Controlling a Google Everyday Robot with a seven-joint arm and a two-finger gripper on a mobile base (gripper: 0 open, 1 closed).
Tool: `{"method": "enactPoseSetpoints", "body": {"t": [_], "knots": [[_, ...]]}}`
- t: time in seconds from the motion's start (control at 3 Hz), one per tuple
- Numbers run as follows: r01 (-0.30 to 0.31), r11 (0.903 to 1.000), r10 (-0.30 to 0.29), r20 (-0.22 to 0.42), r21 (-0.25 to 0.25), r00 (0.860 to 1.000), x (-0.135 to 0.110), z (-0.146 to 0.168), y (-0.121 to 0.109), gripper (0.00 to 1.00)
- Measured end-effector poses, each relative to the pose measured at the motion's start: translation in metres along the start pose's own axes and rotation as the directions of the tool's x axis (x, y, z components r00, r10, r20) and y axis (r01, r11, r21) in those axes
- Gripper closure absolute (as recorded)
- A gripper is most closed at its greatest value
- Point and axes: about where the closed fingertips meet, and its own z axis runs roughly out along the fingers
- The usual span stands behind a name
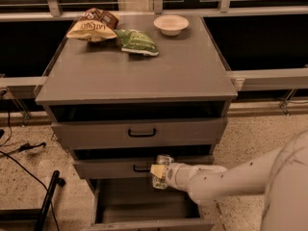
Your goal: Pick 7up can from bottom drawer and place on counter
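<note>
My gripper [160, 173] hangs in front of the middle drawer's face, just above the open bottom drawer [139, 203], at the end of my white arm reaching in from the lower right. The 7up can does not show clearly: the visible grey floor of the bottom drawer is bare, and my arm and gripper hide the drawer's right part. The counter [144, 73] is the flat grey top of the cabinet, well above the gripper.
On the counter's far side lie a brown-and-yellow chip bag [92, 27], a green snack bag [137, 42] and a white bowl [171, 24]. The two upper drawers with black handles [142, 133] are slightly open. Cables and a black pole [48, 201] are on the floor at left.
</note>
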Motion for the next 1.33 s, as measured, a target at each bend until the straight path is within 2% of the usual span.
{"method": "enactPoseSetpoints", "body": {"t": [0.33, 0.67, 1.33], "knots": [[-0.046, 0.9989, 0.046, -0.054, -0.002, 0.997, -0.032, 0.004, 0.036, 1.00], [-0.046, 0.9989, 0.046, -0.054, -0.002, 0.997, -0.032, 0.004, 0.036, 1.00], [-0.058, 0.9970, 0.065, -0.131, 0.051, 0.989, -0.019, -0.003, 0.038, 1.00]]}}
